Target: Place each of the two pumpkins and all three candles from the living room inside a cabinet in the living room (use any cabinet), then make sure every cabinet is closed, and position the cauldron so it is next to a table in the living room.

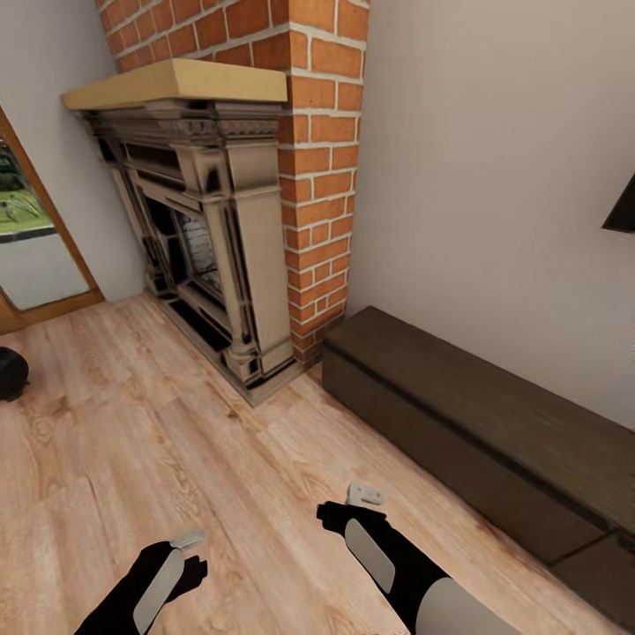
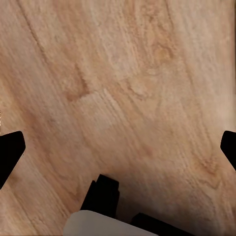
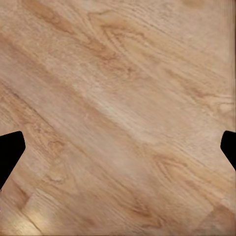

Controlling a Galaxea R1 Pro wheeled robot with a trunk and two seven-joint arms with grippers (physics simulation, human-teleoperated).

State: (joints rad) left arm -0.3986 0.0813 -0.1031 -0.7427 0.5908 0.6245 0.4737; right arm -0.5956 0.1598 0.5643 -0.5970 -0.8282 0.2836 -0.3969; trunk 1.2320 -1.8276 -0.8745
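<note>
The dark cabinet [image 1: 494,441] sits shut along the wall just right of the brick fireplace [image 1: 229,220], and the black cauldron [image 1: 11,373] rests on the wooden floor [image 1: 176,459] well to the fireplace's left. Both the left gripper [image 2: 118,147] and right gripper [image 3: 118,147] hang over bare floorboards in front of the cabinet, fingers spread wide and empty.

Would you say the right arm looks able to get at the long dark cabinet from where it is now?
Probably yes, with some extension. The right gripper hangs open over bare wooden floor, the cabinet lies just to its right along the wall, and nothing stands between them. Its drawers look shut.
</note>
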